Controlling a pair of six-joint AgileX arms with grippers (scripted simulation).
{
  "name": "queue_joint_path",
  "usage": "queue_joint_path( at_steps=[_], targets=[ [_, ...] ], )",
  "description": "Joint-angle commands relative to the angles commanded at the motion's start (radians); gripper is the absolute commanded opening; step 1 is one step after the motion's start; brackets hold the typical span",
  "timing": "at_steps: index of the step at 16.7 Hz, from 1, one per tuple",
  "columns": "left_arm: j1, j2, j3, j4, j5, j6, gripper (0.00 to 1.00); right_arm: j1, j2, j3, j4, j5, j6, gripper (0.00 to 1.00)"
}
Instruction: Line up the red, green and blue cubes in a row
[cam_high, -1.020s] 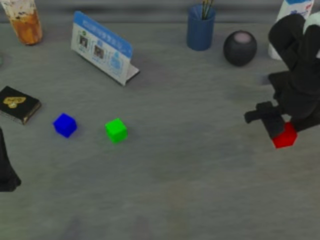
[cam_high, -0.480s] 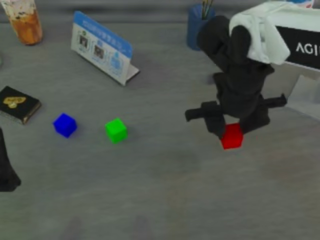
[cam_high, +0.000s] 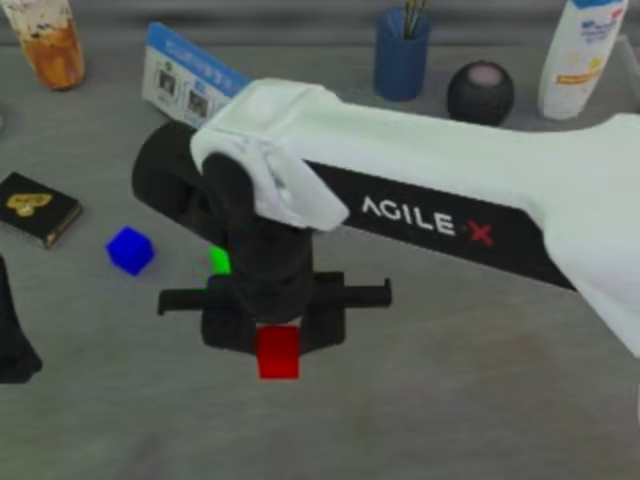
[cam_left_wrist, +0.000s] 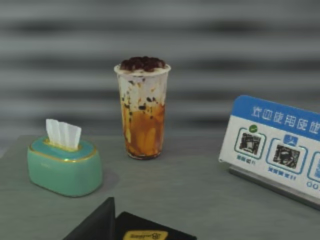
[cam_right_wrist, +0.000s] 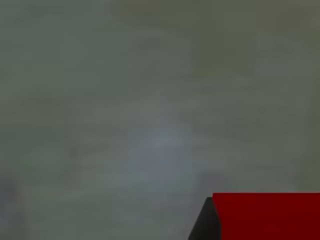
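Overhead, right tool (cam_high: 277, 345) clamping red cube (cam_high: 277, 352), green cube (cam_high: 219, 260) half hidden; left wrist shows neither

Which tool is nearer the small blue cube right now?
Right. The right tool, gripping the small red cube, hangs just right of the blue cube; the left arm sits parked at the table's left edge.

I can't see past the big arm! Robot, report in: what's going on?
Right gripper shut on red cube, over table centre-left. Left gripper parked at left edge. Green cube mostly hidden under right arm, blue cube beside it.
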Motion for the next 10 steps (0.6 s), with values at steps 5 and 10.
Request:
queue_joint_path(
  at_steps=[5,10],
  targets=[
    [0.000,0.000,0.000,0.000,0.000,0.000,1.00,0.069,0.020,0.057,-0.021,0.006,0.075,0.00],
    [0.000,0.000,0.000,0.000,0.000,0.000,1.00,0.067,0.024,0.018,0.023,0.004,0.075,0.00]
  ],
)
